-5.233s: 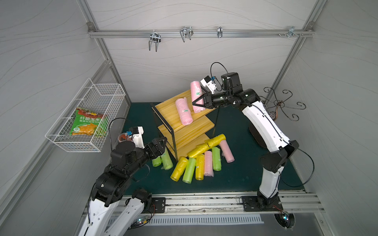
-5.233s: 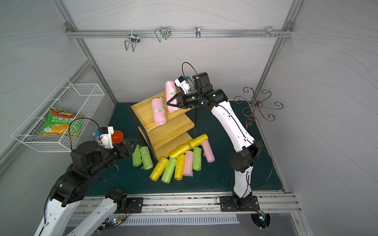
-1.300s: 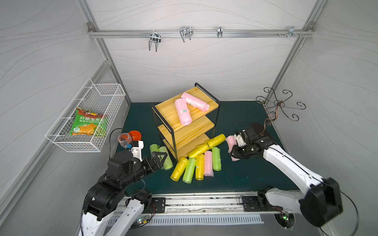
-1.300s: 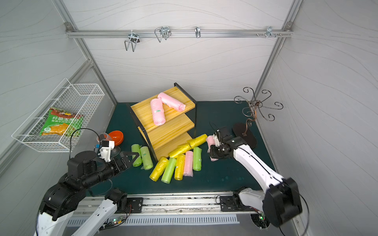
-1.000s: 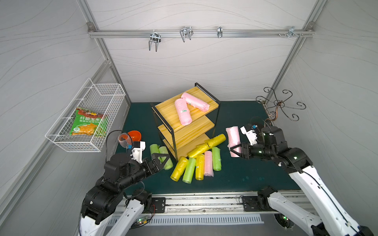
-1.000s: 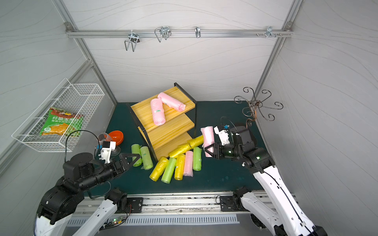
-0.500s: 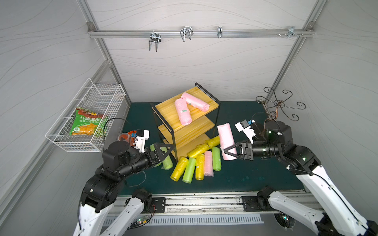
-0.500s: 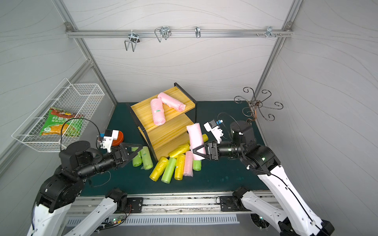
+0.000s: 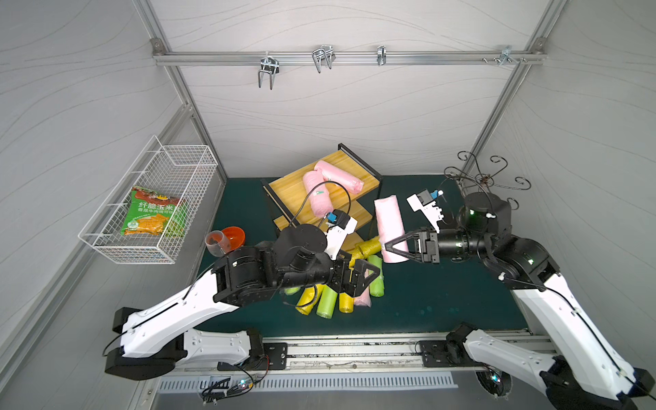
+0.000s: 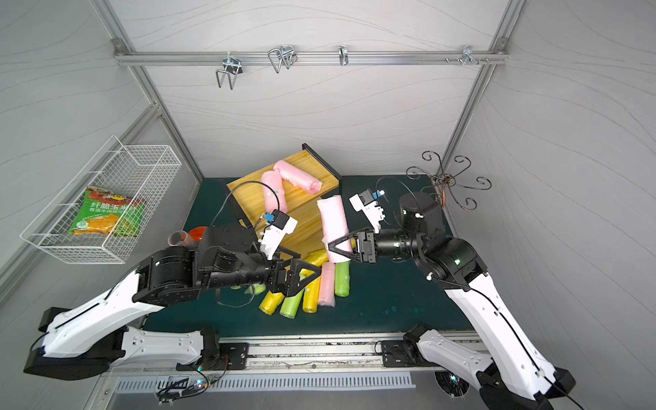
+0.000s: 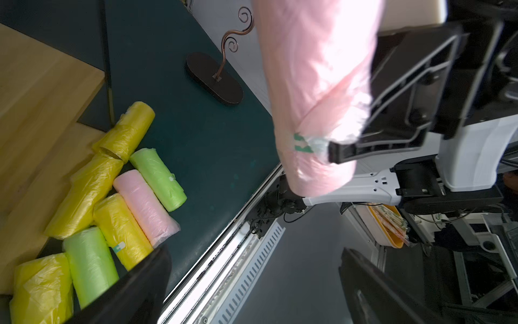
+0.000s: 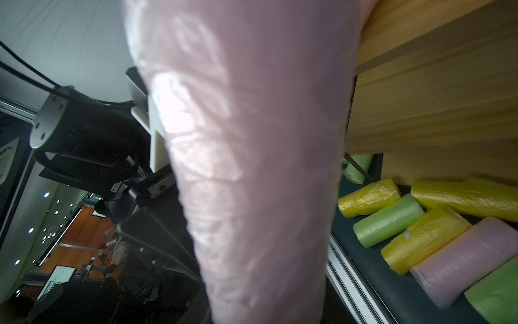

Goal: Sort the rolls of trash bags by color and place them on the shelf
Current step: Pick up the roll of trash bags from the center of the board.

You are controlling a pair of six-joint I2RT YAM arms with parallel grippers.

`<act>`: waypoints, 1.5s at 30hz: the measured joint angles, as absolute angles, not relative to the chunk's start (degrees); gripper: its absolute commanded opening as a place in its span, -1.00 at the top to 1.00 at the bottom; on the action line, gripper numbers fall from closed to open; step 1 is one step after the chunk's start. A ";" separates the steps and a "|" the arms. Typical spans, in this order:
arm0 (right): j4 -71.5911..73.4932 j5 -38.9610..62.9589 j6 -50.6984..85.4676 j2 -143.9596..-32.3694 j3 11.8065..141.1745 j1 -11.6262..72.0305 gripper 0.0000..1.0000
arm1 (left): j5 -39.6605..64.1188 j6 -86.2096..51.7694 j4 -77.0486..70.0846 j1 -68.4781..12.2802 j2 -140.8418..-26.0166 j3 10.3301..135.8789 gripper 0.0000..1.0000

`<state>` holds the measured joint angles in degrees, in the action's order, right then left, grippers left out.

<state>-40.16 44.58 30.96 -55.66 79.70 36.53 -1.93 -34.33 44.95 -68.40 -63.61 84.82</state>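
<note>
Pink roll (image 9: 388, 223) is up in the air, just beside the shelf (image 9: 291, 184). The right fingers (image 9: 406, 236) squeeze it near one end. The left fingers (image 9: 358, 271) are spread wide and hold nothing. They are above the pile of yellow, green and pink rolls (image 9: 328, 301) on the tabletop (image 9: 443, 294). Two more pink rolls (image 9: 316, 198) lie on the shelf's top board.

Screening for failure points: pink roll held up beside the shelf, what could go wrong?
The right gripper pinches the held roll near its lower end, so it may tip or slip. The open left gripper is close; they might collide. The two pink rolls on the shelf could get knocked off.
</note>
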 measured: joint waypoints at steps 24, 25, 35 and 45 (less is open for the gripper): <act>-36.45 52.03 34.68 -56.14 75.59 44.69 1.00 | -3.62 -35.03 25.19 -68.69 -59.83 78.87 -0.70; -36.45 51.99 34.65 -56.36 75.61 45.17 1.00 | -3.66 -35.20 24.95 -68.69 -59.83 78.87 -0.61; -36.53 50.61 33.04 -57.60 76.03 47.53 1.00 | -5.34 -37.10 24.43 -68.69 -59.42 78.56 0.09; -37.95 49.69 32.51 -58.54 77.45 47.55 1.00 | -5.26 -39.13 24.08 -68.62 -59.92 78.74 0.42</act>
